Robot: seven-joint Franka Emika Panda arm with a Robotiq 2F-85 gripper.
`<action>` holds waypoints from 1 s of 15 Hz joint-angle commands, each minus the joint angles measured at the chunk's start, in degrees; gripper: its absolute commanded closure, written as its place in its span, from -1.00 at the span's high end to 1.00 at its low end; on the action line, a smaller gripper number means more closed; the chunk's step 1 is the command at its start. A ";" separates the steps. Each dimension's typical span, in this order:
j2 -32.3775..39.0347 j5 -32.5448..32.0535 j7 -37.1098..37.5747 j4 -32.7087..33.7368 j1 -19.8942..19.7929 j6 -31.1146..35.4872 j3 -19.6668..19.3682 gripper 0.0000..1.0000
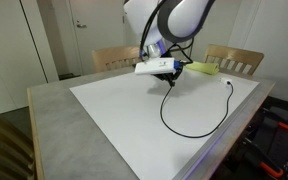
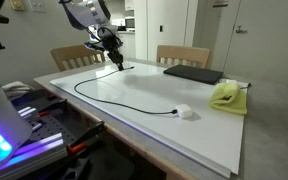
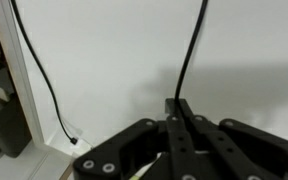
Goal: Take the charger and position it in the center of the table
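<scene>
The charger (image 3: pixel 187 60) runs off the wrist view's top edge. The claw (image 3: pixel 179 118) is cropped at the bottom.

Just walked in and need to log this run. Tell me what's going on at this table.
The robot arm's tool is shut on one end of the thin black charger and is holding it low over the white sheet, towards one end of the grey table. The rest of the cable lies in a loose loop across the sheet. It ends at a small white plug near the yellow-green cloth. A flat black pad lies apart from the tool.
</scene>
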 commanded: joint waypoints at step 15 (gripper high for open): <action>-2.56 8.96 -10.56 -9.22 -7.31 26.06 0.00 -0.98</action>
